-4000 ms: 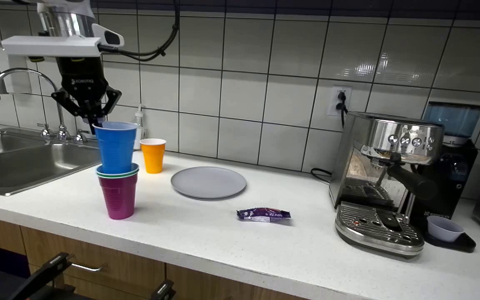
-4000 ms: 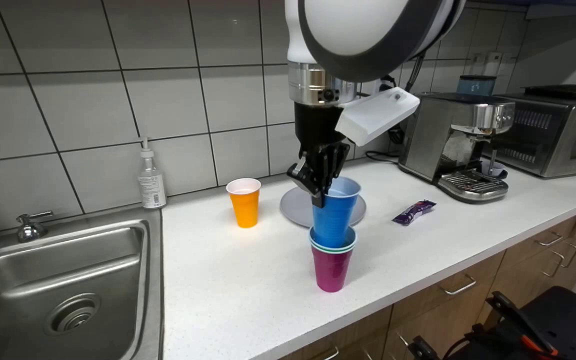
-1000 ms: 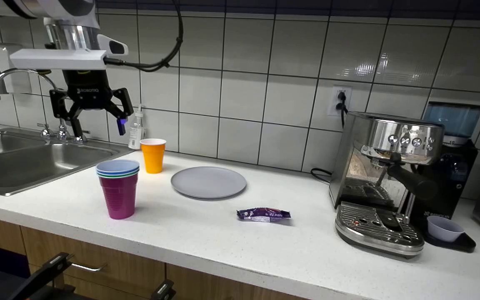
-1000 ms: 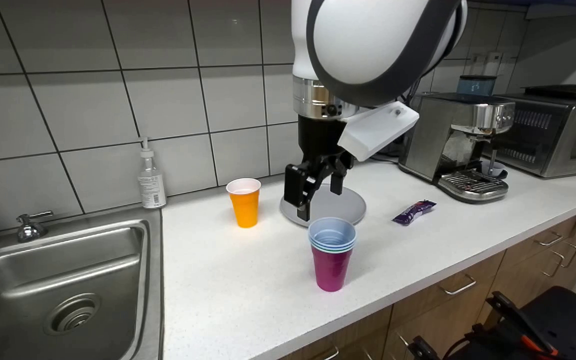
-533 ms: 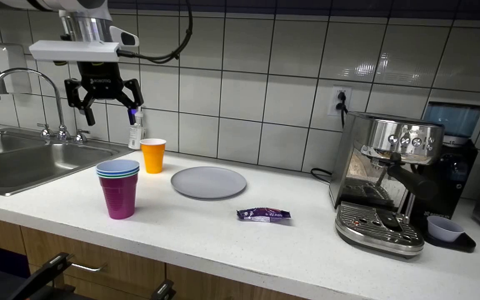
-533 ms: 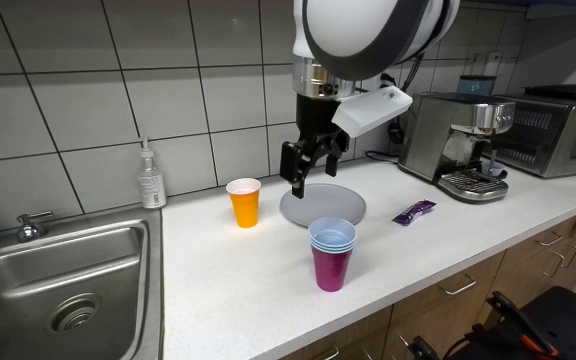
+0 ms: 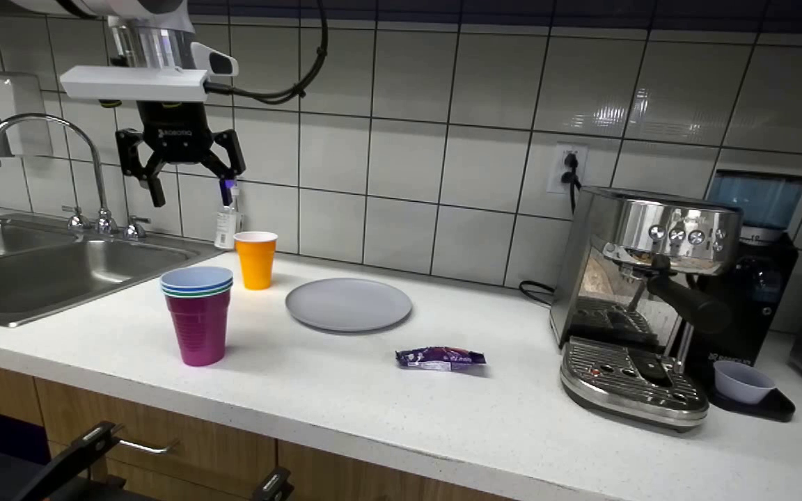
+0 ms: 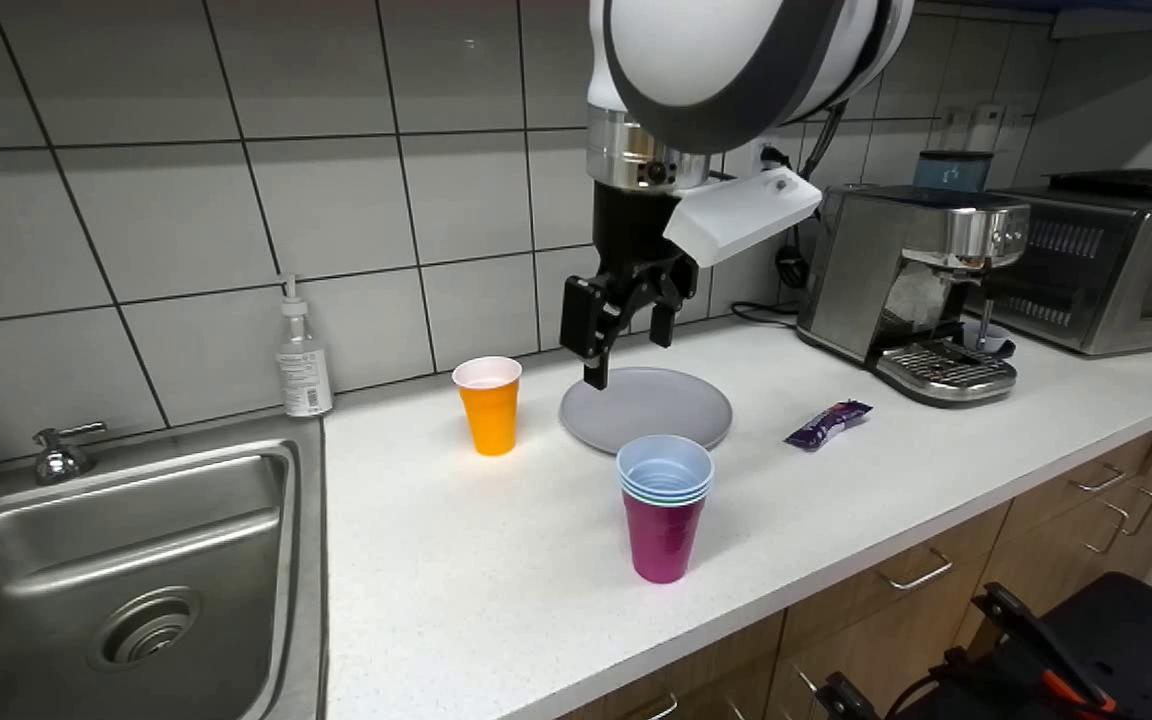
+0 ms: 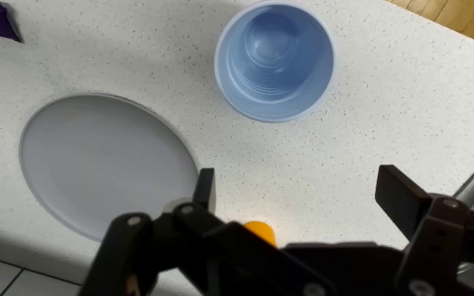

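Your claw (image 7: 191,199) hangs in the air, fingers spread wide, nothing between them. Lower down, upright near the front edge of the speckled white counter (image 8: 456,560), stands the cup stack (image 8: 664,509); dip off-centre and a finger could clip its blue rim and topple the lot. Farther back, swing too low and you might knock the orange cup (image 8: 491,412) near the grey plate (image 8: 651,402). Beyond: steel sink (image 8: 136,530) one way, espresso machine (image 8: 864,278) the other, tiled wall (image 8: 466,220) behind.

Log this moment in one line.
claw: open, empty, above counter | stacked cups: upright, magenta outermost | orange cup: upright | gray plate, purple packet: on counter
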You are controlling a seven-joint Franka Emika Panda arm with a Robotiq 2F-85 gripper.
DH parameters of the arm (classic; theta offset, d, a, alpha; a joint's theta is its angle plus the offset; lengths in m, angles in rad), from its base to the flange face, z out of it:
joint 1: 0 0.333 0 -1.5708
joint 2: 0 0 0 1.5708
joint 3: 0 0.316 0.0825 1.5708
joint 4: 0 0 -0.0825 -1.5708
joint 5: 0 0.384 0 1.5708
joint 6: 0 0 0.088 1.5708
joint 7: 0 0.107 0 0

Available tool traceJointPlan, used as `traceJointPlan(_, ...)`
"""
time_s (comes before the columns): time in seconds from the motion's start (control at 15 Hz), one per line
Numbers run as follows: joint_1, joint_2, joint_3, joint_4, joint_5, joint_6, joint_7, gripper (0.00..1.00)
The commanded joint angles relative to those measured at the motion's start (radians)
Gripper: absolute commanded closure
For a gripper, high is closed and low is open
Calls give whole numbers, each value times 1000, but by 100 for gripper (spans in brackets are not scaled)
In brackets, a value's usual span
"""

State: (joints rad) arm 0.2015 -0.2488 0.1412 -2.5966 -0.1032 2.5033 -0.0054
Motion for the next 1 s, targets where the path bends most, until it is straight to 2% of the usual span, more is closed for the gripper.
traceJointPlan(0.0,-11,-1,12,1,6,-2,-5,0)
traceJointPlan(0.53,-11,0,12,1,6,-2,-5,0)
traceJointPlan(0.93,-20,58,6,42,-10,8,-22,0)
